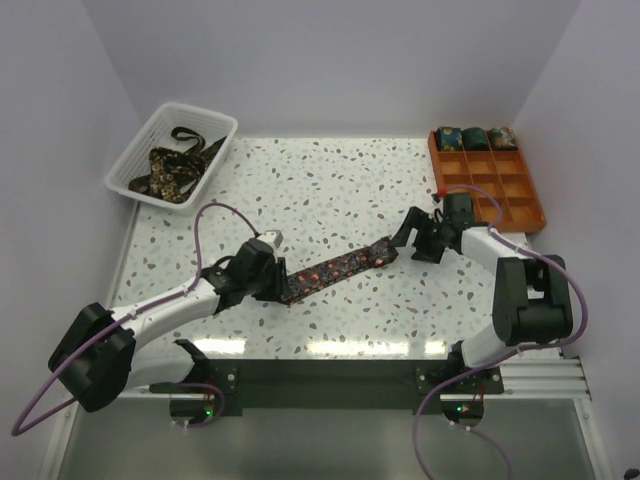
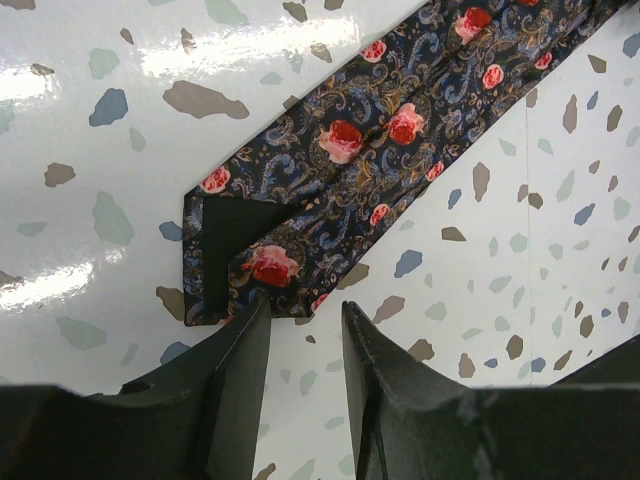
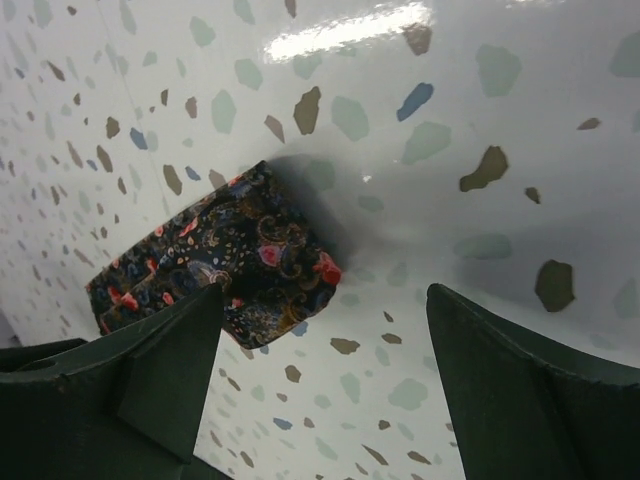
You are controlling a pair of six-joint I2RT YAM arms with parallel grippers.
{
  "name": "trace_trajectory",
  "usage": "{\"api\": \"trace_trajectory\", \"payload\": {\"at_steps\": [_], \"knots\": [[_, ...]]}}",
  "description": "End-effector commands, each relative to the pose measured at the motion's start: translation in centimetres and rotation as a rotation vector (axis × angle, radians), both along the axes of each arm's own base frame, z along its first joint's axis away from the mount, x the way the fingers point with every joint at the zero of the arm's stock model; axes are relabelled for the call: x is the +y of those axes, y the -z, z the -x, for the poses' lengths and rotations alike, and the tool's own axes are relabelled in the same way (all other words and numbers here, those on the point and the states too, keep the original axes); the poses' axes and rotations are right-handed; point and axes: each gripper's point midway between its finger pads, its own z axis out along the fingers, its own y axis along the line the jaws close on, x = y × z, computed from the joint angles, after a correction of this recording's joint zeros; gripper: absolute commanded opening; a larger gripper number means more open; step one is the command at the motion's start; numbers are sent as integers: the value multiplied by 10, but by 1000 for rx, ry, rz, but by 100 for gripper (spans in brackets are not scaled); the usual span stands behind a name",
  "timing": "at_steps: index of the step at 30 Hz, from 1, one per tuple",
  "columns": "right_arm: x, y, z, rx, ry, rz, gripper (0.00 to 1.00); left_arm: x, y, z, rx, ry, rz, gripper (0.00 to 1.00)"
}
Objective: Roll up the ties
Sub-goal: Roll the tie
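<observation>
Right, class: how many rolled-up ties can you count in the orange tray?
3, side by side in the orange tray's far row: left roll, middle roll, right roll. The right arm overlaps the tray's near left corner, so another could be hidden there.

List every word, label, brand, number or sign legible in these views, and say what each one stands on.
There is no readable text in any view.
The tie spread on the table shows only its rose and paisley print, with no label visible.
The rolled ties, the orange tray and the white basket carry no lettering that can be seen.
</observation>
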Motion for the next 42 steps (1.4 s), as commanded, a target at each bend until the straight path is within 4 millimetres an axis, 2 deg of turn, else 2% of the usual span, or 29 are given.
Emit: {"api": "trace_trajectory", "payload": {"at_steps": [1,10,17,22,23,26,27,29,30,31,32,33,34,35,36,37,38,39,40,41,42], "knots": [[27,-21,-21,-137,-46,-170,86,-9,-8,-8,-36,8,28,40],[30,-10,-20,-169,-69,-198,86,-8,-6,-8,-33,8,25,40],[30,-1,-8,-161,-77,-194,86,-11,-6,-7,-27,18,33,40],[28,2,-2,-143,-60,-191,84,-16,-12,-10,-43,28,57,40],[27,-4,-2,-160,-55,-183,84,-18,-16,-12,-55,32,66,40],[20,-10,1,-166,-44,-131,83,-28,-33,-30,-112,29,81,40],[17,-18,1,-184,-46,-115,82,-36,-50,-44,-154,25,100,40],[11,-21,5,-174,-43,-66,82,-46,-54,-63,-182,22,87,40],[8,-28,6,-194,-43,-51,82,-58,-75,-80,-227,21,114,40],[6,-30,7,-200,-49,-29,82,-65,-80,-89,-242,22,120,40],[3,-29,13,-182,-46,-13,81,-74,-75,-100,-243,30,113,40],[-1,-28,15,-180,-39,18,79,-88,-94,-117,-283,30,142,40],[0,-30,20,-170,-58,41,77,-96,-97,-125,-292,32,150,39],[-1,-29,23,-161,-63,63,73,-112,-101,-143,-311,33,165,39],[-5,-26,24,-150,-56,107,70,-119,-101,-150,-311,37,165,39],[-1,-23,30,-129,-88,131,67,-129,-100,-156,-309,43,168,39],[0,-21,33,-120,-97,154,64,-142,-90,-168,-316,48,172,39],[2,-19,36,-107,-107,177,56,-156,-107,-180,-352,50,203,39],[5,-17,38,-103,-127,208,49,-167,-105,-183,-356,64,209,37],[7,-14,39,-96,-137,221,43,-176,-92,-190,-353,72,203,37],[9,-12,40,-92,-141,225,31,-187,-100,-198,-376,78,226,37]]}}
